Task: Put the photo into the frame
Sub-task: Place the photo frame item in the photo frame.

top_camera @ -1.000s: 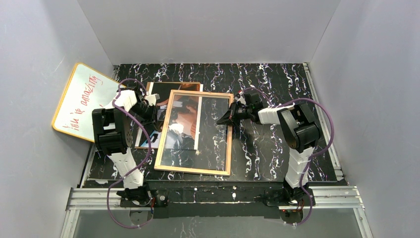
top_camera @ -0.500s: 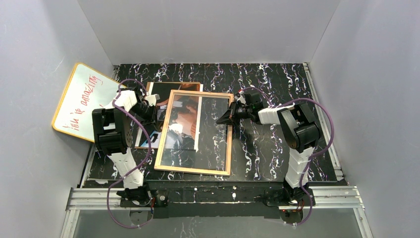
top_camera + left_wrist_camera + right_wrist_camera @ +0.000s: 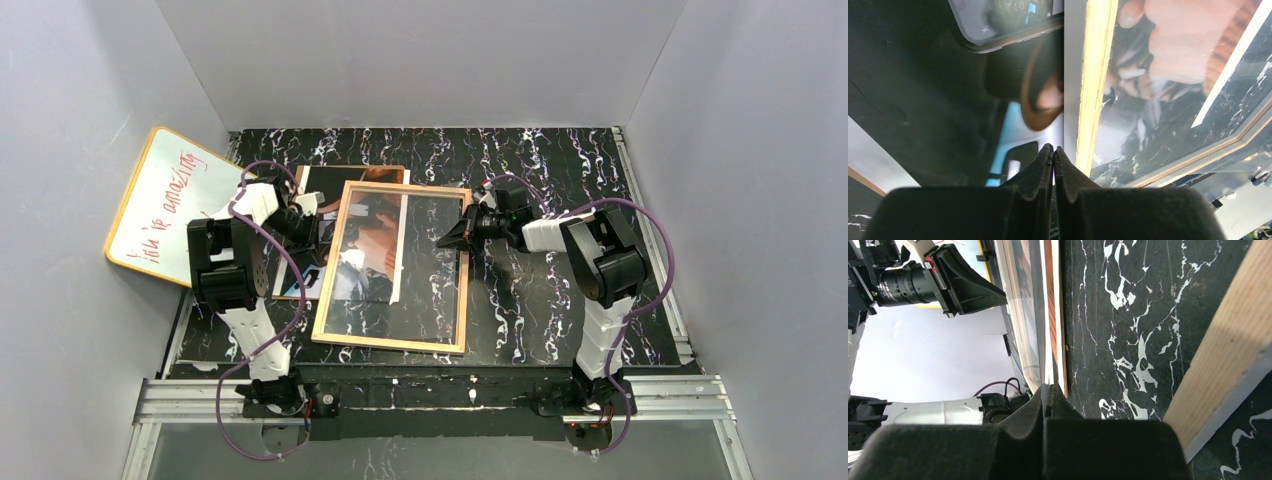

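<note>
Beneath the frame's (image 3: 390, 344) left half lies the photo (image 3: 365, 245), long axis running near to far, its left part sticking out past the left rail. The left gripper (image 3: 1053, 152) hovers over that overhang, fingers pressed together, nothing visibly held. The right gripper (image 3: 1050, 390), likewise closed, sits farther right inside the frame.
</note>
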Robot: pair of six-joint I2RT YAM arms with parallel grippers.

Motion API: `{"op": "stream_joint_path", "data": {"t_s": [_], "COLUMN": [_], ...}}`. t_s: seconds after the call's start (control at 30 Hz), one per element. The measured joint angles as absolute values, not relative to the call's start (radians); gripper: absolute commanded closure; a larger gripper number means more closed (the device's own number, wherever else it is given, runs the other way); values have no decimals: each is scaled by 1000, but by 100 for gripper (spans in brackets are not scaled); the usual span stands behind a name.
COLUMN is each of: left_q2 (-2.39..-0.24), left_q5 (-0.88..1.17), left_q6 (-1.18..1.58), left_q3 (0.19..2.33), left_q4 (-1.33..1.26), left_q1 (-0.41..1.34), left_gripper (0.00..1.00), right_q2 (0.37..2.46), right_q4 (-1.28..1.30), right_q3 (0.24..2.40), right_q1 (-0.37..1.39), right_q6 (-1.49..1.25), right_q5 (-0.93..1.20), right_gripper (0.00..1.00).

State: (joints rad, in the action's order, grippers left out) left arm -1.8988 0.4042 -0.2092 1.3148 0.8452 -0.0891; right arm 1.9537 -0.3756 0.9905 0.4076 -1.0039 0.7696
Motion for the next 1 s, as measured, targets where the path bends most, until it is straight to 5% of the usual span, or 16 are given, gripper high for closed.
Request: {"op": "stream_joint_path", "data": {"t_s": [1.0], "left_q2": [-1908], "left_q5": [404], "left_q6": [-218], "left_q3": [1306], "left_q4": [842], "left_q1": [-62], "left_gripper": [98], "right_q2": [1947], "right_q4": [-263], "right_q3": [1059], "right_q1": [406], "right_q6": [-927], "right_q5": [794], "right_gripper": [99]}}
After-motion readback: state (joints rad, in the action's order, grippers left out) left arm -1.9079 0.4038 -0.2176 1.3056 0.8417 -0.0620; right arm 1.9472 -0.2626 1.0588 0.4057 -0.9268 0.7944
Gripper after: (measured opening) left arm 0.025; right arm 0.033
